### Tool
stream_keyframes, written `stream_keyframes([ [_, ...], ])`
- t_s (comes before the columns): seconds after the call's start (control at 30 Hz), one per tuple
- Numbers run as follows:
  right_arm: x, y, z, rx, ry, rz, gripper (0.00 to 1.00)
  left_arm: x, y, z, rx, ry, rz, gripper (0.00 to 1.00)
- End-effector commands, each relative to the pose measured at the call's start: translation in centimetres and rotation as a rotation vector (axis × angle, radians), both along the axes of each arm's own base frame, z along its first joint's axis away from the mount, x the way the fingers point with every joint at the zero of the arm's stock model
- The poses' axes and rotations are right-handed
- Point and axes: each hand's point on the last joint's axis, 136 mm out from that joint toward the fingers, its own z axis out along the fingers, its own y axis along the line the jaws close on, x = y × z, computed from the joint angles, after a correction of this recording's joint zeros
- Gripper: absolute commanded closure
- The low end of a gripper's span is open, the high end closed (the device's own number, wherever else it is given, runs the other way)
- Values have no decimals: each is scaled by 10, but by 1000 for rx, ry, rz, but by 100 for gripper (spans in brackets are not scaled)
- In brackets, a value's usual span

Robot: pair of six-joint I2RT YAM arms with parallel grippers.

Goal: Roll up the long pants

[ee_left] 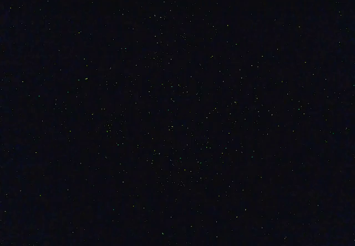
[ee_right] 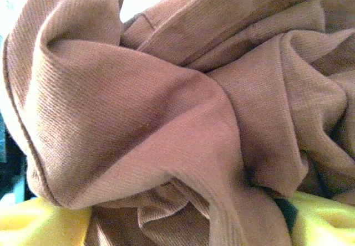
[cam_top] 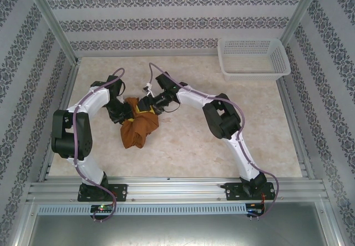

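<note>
The long pants (cam_top: 140, 131) lie bunched in a rust-brown heap at the table's middle left, their top drawn up between both grippers. My left gripper (cam_top: 126, 116) is dug into the heap's upper left and looks shut on the cloth; the left wrist view is black. From the right, my right gripper (cam_top: 145, 106) meets the top of the heap. In the right wrist view, folds of the long pants (ee_right: 166, 107) fill the frame. There my right gripper (ee_right: 177, 226) stands open, its yellow fingertips (ee_right: 33, 224) wide apart with cloth between them.
A white mesh basket (cam_top: 254, 59) stands at the back right corner. Metal frame rails (cam_top: 177, 189) run along the near edge, and patterned walls close in the table on three sides. Bare beige tabletop (cam_top: 188, 146) spreads in front of and right of the heap.
</note>
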Motion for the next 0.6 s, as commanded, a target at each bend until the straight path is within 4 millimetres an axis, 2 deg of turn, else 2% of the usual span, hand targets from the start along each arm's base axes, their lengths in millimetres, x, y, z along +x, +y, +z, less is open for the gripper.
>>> stream_keyframes([
  [0.0,-68,27,-40,-65,116,143,49,57,13,-5,52,-189,105,100],
  [0.07,-70,28,-51,-83,116,140,75,62,13,-3,53,-208,118,100],
  [0.1,-69,28,-55,-86,119,134,99,65,14,-1,56,-220,122,100],
  [0.2,-63,27,-58,-81,129,117,100,78,18,12,87,-258,113,100],
  [0.23,-58,25,-54,-73,127,110,100,84,21,19,104,-267,104,74],
  [0.3,-45,20,-40,-53,107,89,100,97,23,37,125,-303,85,3],
  [0.33,-35,15,-30,-37,94,72,100,105,27,48,144,-326,84,0],
  [0.4,-15,5,-9,-4,76,34,100,122,33,73,183,-379,83,0],
  [0.57,52,-30,52,132,32,-105,100,164,53,159,264,-538,110,0],
])
